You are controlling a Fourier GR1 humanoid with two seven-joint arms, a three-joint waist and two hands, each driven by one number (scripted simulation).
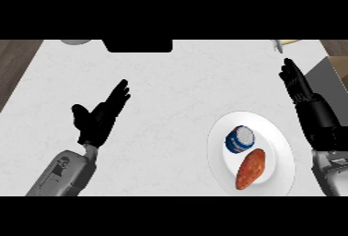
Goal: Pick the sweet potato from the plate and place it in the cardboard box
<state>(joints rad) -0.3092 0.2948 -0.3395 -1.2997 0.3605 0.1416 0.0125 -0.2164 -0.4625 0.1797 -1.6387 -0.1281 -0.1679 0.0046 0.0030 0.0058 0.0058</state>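
Right hand (299,90): fingers straight and pressed together, nothing held, raised over the worktop (170,92) at the right edge, beyond the plate (279,133). Left hand (102,115): spread, nothing held, well apart at the left. Sweet potato (251,169): lying on the white plate, just beside a blue-and-white round item (239,139). Cardboard box (338,67): partly seen at the right edge, as judged. Progress: nothing grasped yet; picking and placing are left.
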